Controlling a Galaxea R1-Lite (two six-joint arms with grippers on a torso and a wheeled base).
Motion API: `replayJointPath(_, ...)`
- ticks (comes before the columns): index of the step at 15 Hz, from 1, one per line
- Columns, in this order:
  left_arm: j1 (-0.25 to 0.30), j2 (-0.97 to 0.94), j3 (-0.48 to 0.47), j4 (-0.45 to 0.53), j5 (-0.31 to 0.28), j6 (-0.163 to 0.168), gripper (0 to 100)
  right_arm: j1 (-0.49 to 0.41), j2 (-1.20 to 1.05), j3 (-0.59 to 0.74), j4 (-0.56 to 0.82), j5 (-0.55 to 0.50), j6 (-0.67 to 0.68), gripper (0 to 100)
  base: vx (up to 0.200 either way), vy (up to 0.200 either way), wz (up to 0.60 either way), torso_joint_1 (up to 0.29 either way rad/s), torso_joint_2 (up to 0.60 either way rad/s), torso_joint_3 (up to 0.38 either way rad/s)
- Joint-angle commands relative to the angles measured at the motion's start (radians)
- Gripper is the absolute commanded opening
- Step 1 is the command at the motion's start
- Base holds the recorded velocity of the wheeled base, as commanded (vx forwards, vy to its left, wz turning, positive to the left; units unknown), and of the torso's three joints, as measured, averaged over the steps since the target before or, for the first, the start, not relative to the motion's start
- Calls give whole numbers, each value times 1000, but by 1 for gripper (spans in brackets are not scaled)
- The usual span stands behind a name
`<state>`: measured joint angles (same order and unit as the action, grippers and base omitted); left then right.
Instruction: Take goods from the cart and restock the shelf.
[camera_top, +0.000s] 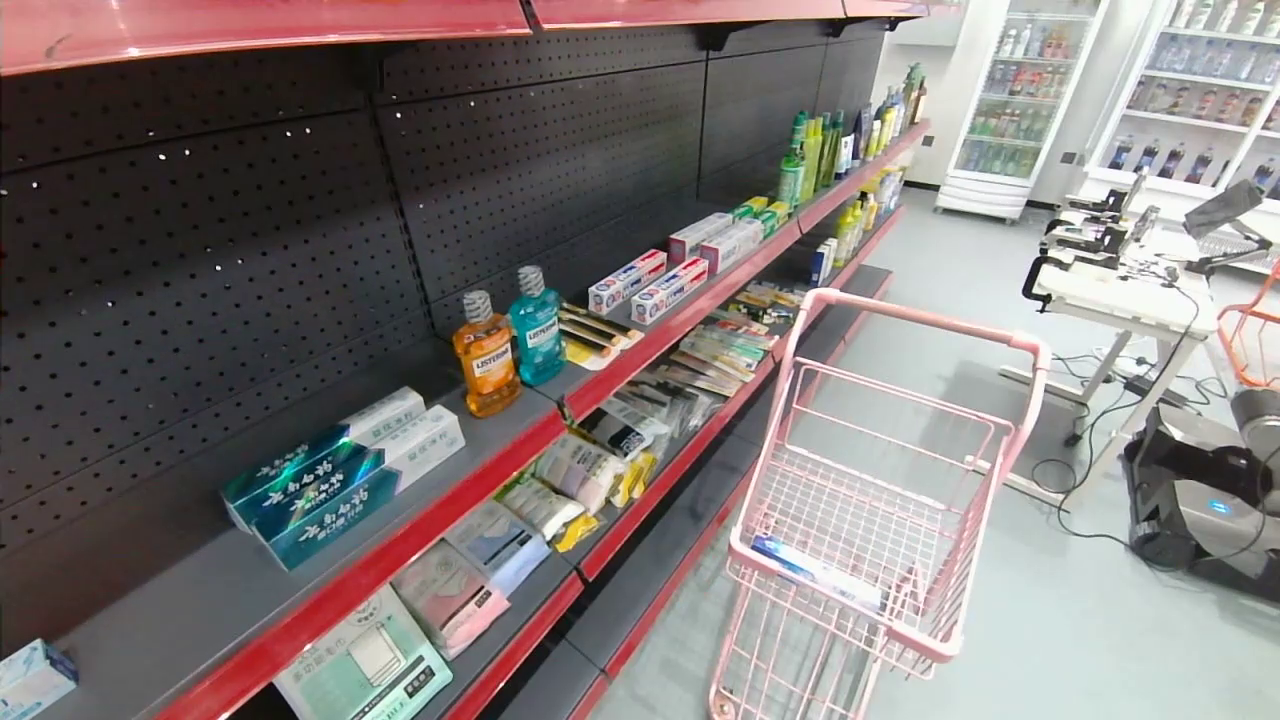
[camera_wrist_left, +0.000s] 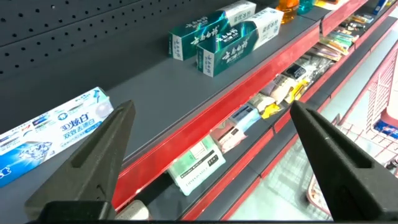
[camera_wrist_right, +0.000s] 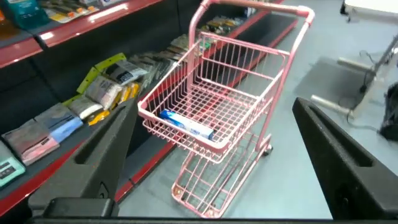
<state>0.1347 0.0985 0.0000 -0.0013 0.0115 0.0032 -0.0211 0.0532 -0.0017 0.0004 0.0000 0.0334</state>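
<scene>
Our right gripper is spread, empty, facing the pink cart from a distance, likely to take the toothpaste box lying along the basket's edge opposite the handle; our left gripper, also spread, faces the shelf near its front edge.

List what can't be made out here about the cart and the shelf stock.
1. Head view: the wire wall of the pink cart crosses the boxed item inside it. In the right wrist view its print is blurred.
2. Head view: the blue-white box on the shelf is cut off by the picture's corner.
3. Head view: the rear parts of the lower-shelf packets are hidden under the red shelf edge.
4. Head view: the far bottles are too small to tell apart.
</scene>
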Motion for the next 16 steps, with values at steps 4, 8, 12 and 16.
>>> replayJointPath(4,0,0,0,0,1,1,100,-57,617,-532,13,14,273,100,0,0,0,0,0,0)
replayJointPath(8,0,0,0,0,1,0,100,-145,1208,-860,50,92,71,100,0,0,0,0,0,0)
replayJointPath(12,0,0,0,0,1,0,100,-152,1579,-848,-114,123,-202,100,0,0,0,0,0,0)
replayJointPath(16,0,1,0,0,1,0,100,-163,1840,-863,-140,212,-497,100,0,0,0,0,0,0)
